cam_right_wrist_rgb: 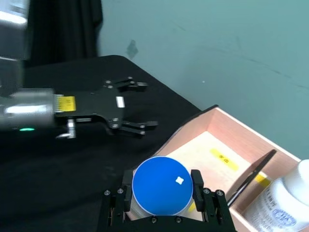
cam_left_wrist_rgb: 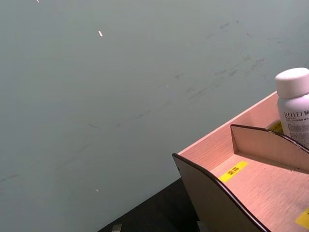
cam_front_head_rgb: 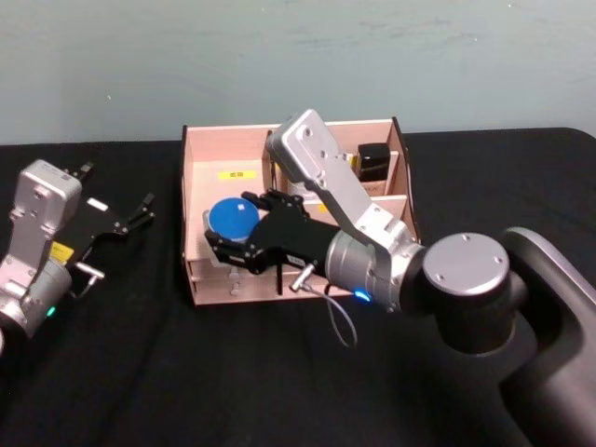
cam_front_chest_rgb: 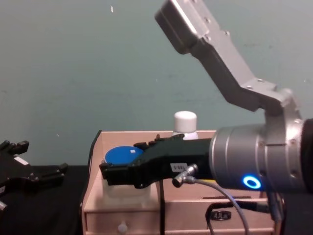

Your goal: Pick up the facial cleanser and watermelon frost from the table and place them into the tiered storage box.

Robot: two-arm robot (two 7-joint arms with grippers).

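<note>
My right gripper [cam_front_head_rgb: 228,225] is shut on a white jar with a round blue lid [cam_front_head_rgb: 233,217], holding it in the left compartment of the tiered storage box [cam_front_head_rgb: 200,158]. The right wrist view shows the fingers [cam_right_wrist_rgb: 198,187] clamping both sides of the blue-lidded jar [cam_right_wrist_rgb: 162,185]. I cannot tell whether the jar rests on the compartment floor, or which of the two named items it is. A white bottle with a white cap [cam_front_chest_rgb: 185,122] stands in a rear compartment. My left gripper [cam_front_head_rgb: 116,189] hovers open left of the box.
A dark boxy item [cam_front_head_rgb: 375,160] sits in the box's back right compartment. Small drawers [cam_front_chest_rgb: 122,226] line the box front. Black cloth covers the table, and a teal wall stands close behind. The left gripper [cam_right_wrist_rgb: 145,105] is a short way from the box's left wall.
</note>
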